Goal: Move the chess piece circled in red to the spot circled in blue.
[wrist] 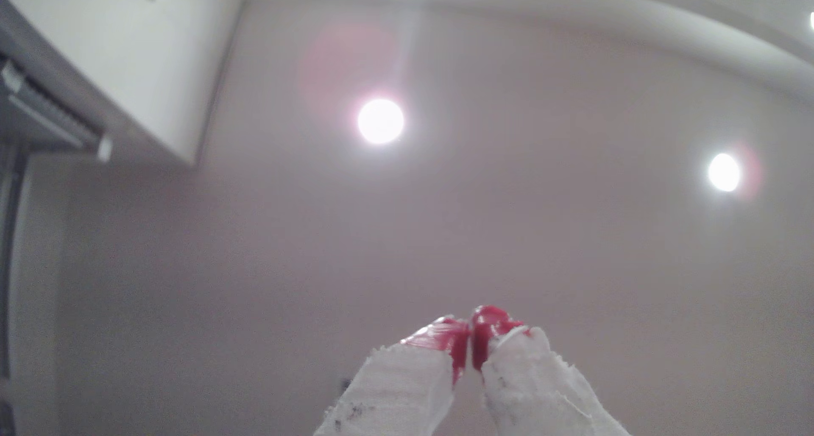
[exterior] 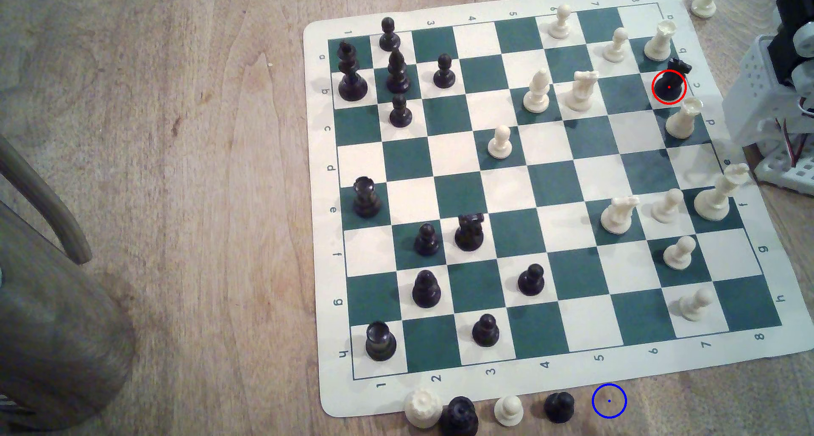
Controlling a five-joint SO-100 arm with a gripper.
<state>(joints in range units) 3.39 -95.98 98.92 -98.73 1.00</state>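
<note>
Now, piece: small black plastic knight (exterior: 670, 83), jagged head, red-ringed, upright.
Pincer: white-wrapped, red-tipped gripper (wrist: 469, 330), seemingly pressed together, empty.

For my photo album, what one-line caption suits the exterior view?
Black knight ringed in red on the chessboard's far edge, blue-ringed spot waiting on bare wood.

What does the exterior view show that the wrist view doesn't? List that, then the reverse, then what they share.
From the exterior view: the black knight ringed in red near the chess mat's far right corner, and the blue ring on the bare wooden table below the mat.
From the wrist view: the gripper, its red tips together and holding nothing, pointing up at a ceiling light.
Shared: the arm alone, as its body in the exterior view and as its gripper in the wrist view.
</note>
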